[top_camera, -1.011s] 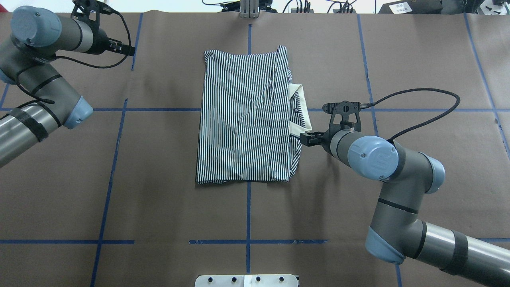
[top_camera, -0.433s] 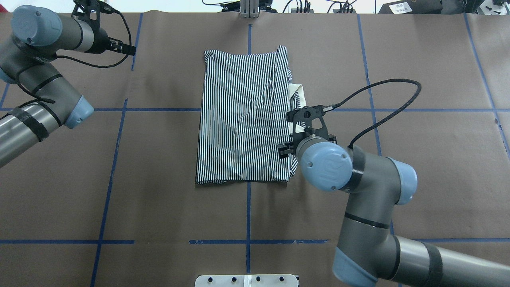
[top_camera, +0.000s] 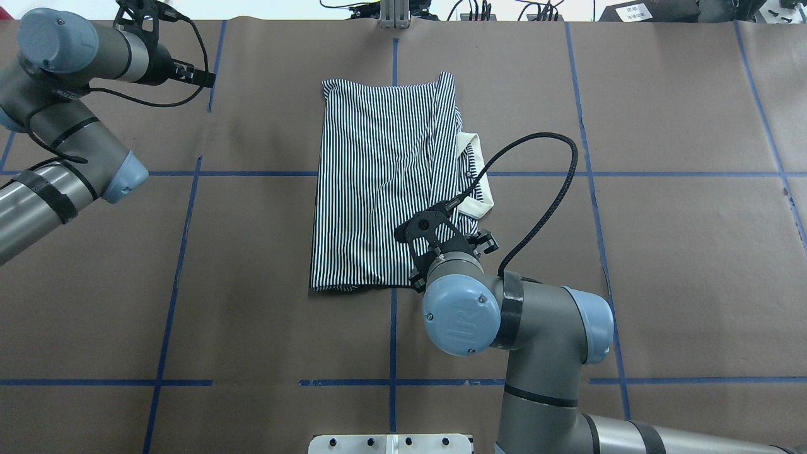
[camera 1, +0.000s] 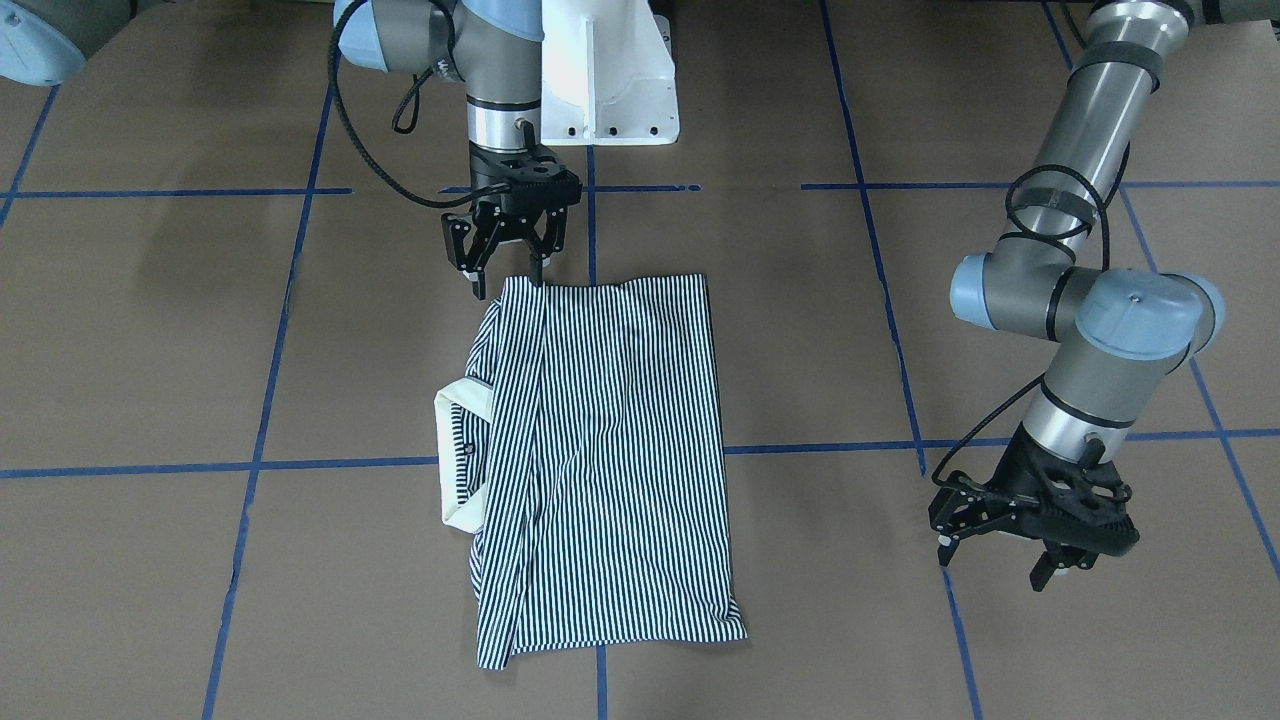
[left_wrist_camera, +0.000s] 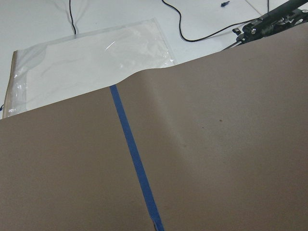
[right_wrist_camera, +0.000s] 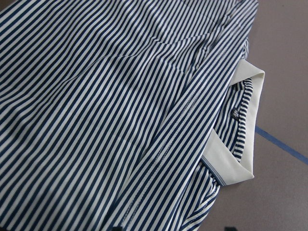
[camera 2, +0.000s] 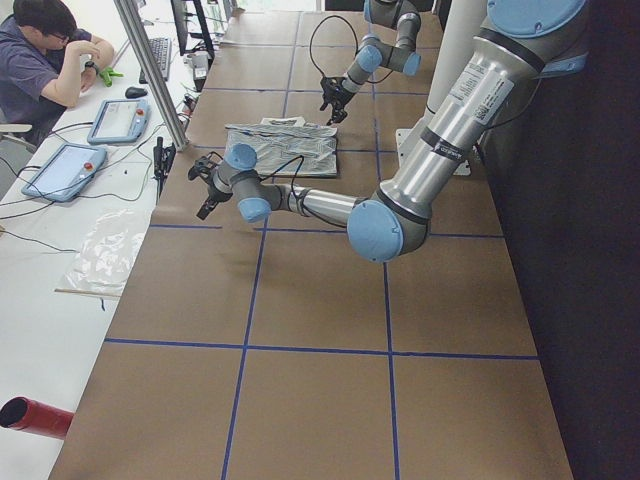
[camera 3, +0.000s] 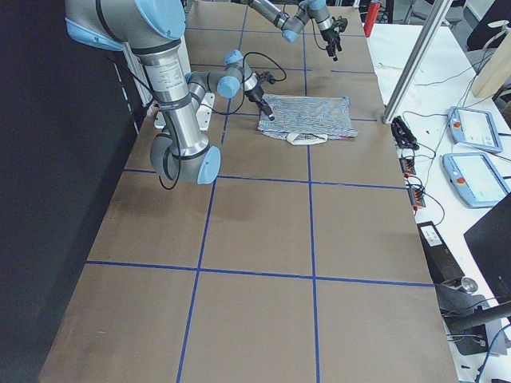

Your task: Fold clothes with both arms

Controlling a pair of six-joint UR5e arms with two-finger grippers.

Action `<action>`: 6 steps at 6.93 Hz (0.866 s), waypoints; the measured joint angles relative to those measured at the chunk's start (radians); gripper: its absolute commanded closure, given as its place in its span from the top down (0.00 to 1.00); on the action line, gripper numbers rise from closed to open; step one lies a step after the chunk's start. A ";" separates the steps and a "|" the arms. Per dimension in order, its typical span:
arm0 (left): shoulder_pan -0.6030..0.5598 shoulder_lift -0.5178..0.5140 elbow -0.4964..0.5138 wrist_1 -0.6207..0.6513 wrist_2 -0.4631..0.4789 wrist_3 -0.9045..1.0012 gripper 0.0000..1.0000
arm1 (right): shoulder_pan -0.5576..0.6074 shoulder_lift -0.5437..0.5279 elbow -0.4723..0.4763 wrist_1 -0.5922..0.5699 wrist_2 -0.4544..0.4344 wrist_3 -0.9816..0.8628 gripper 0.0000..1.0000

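The striped polo shirt (top_camera: 378,189) lies folded into a rectangle at the table's middle, also in the front view (camera 1: 610,470). Its cream collar (top_camera: 474,180) sticks out on the robot's right side (camera 1: 455,465). My right gripper (camera 1: 508,272) points down, open and empty, at the shirt's corner nearest the robot base; one fingertip (camera 1: 540,276) is at the hem. From overhead its wrist (top_camera: 463,312) hides it. The right wrist view shows the stripes (right_wrist_camera: 96,106) and collar (right_wrist_camera: 240,149) close below. My left gripper (camera 1: 995,562) is open and empty, far off at the table's left far side (top_camera: 192,75).
The white pedestal base (camera 1: 610,80) stands behind the right gripper. Blue tape lines (top_camera: 393,334) grid the brown paper. A clear plastic bag (left_wrist_camera: 86,62) lies past the table edge. An operator (camera 2: 40,60) sits at a side desk with tablets (camera 2: 115,118).
The right arm swung from beside the collar along the shirt's right edge to its near corner, turning its gripper downward. The left arm and the shirt have not moved.
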 measured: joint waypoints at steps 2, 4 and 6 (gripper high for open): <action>0.000 0.000 0.000 0.000 0.000 -0.009 1.00 | -0.021 0.046 -0.066 -0.002 -0.028 -0.083 0.62; 0.001 0.000 0.000 0.000 -0.001 -0.013 1.00 | -0.034 0.083 -0.117 0.001 -0.031 -0.097 0.58; 0.002 0.000 0.000 0.000 -0.001 -0.013 1.00 | -0.046 0.081 -0.125 -0.001 -0.023 -0.100 0.55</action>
